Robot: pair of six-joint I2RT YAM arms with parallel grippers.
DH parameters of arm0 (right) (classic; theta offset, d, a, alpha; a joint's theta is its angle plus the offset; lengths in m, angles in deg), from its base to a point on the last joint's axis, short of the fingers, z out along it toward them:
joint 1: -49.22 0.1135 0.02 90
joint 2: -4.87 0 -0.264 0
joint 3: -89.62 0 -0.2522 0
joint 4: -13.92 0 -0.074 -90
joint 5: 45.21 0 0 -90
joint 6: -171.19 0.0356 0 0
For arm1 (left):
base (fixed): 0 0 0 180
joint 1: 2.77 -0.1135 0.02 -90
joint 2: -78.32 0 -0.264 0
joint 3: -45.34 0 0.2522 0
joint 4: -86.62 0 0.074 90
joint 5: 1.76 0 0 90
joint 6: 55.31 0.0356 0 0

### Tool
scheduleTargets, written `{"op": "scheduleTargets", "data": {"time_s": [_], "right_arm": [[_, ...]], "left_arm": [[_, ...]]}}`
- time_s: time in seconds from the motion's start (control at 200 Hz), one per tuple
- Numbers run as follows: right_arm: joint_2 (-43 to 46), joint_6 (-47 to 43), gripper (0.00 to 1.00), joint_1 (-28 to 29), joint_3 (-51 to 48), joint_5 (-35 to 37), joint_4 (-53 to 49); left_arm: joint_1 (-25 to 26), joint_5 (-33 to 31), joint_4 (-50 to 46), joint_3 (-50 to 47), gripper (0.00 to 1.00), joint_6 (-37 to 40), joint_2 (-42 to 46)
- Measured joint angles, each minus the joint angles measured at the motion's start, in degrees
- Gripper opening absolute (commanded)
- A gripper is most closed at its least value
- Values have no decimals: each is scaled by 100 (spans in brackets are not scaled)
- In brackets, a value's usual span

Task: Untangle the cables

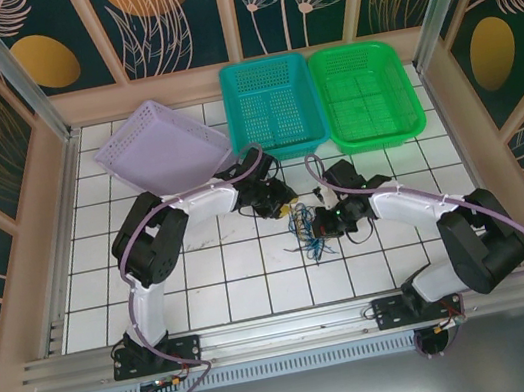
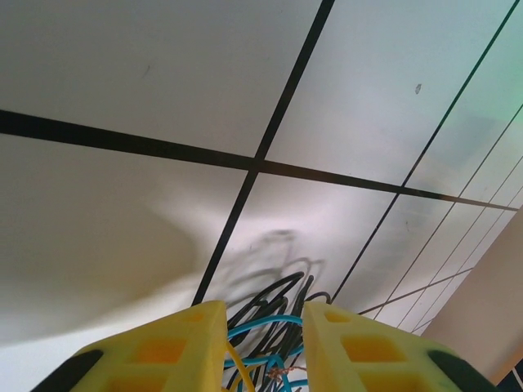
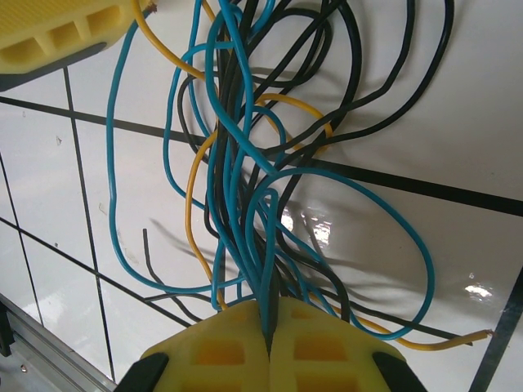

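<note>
**Pinched at One End, Loose at the Other: Knot Risk in the Bundle**

Closest to the lens, right gripper (image 3: pixel 268 327): yellow pads pressed flat together, clamped on a sheaf of teal and black strands from the cables (image 3: pixel 245 188). Fanning away from that pinch in loops of teal, black and yellow, with many crossings. Lying on the white tiled table (image 1: pixel 207 287) near its middle, a little toward the near edge. Well apart from the lilac basket (image 1: pixel 164 144), teal basket (image 1: pixel 271 103) and green basket (image 1: pixel 365 91) along the far edge.

Left gripper (image 2: pixel 263 327) at the opposite side of the heap, jaws apart. Teal, yellow and black strands in the gap, not visibly squeezed. Cannot tell the count of strands there.

Likely trouble from here, by judgement:

- Closing on more than one strand, given the crowd in the gap. Then dragging the whole bundle instead of freeing a single wire.
- Pulling apart with so many strands locked in the right pinch. Loops drawn tight around each other, above all the yellow wire woven through the teal ones. Loose crossings turned into a real knot.
- Thin wire slipping out of either pinch under tension and springing back into the heap.
- Lifting too little, with loops dragged over the tiles and snagging on one another.

Safer course: take one strand only, draw slowly, watch for any tightening.
</note>
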Motion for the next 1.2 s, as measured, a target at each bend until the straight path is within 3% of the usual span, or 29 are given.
{"op": "scheduleTargets", "data": {"time_s": [0.455,0.641,0.866,1.201], "right_arm": [[-33,9,0,9,0,33,52],[-31,46,0,9,0,136,48],[28,221,0,-153,61,494,-63],[649,660,0,-1283,66,761,-168]], "left_arm": [[111,127,-109,0,0,48,0],[111,28,-302,31,0,116,2],[-22,-953,-1187,116,0,535,509],[-802,-2378,-1917,-704,0,981,2511]]}}
